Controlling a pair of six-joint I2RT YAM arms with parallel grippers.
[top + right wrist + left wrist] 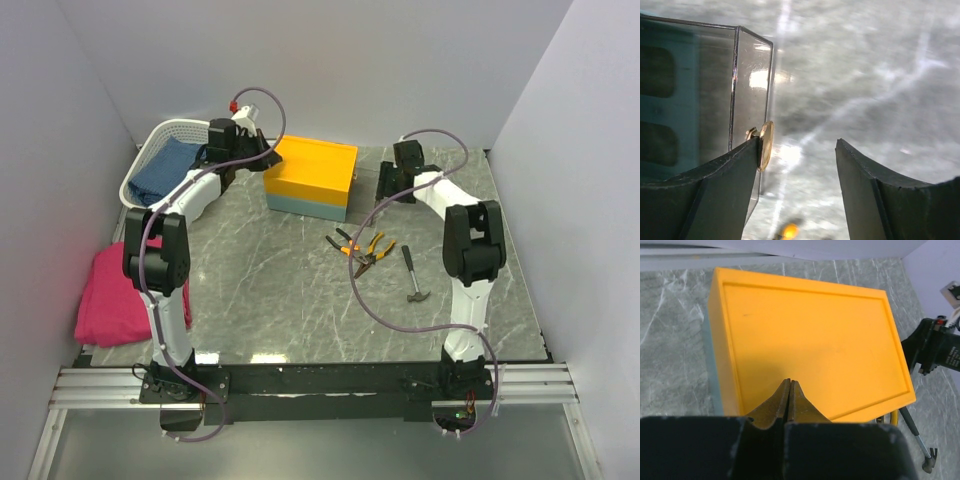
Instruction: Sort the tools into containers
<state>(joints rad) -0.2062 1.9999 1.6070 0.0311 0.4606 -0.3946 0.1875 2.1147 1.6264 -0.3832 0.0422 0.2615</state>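
left gripper [790,386] clenched empty over box [810,335]; right gripper [799,146] released at its 3 o'clock. for pliers [360,248] at 5 o'clock, straddle both handles.

The basket [181,125] stands left of the box [312,172], pliers [360,247] and hammer [413,276] before it.

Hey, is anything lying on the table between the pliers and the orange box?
Nothing visible lies on the table between the pliers and the box. The box's orange top looks closed, but the clear drawer on its right is open for dropping them in.
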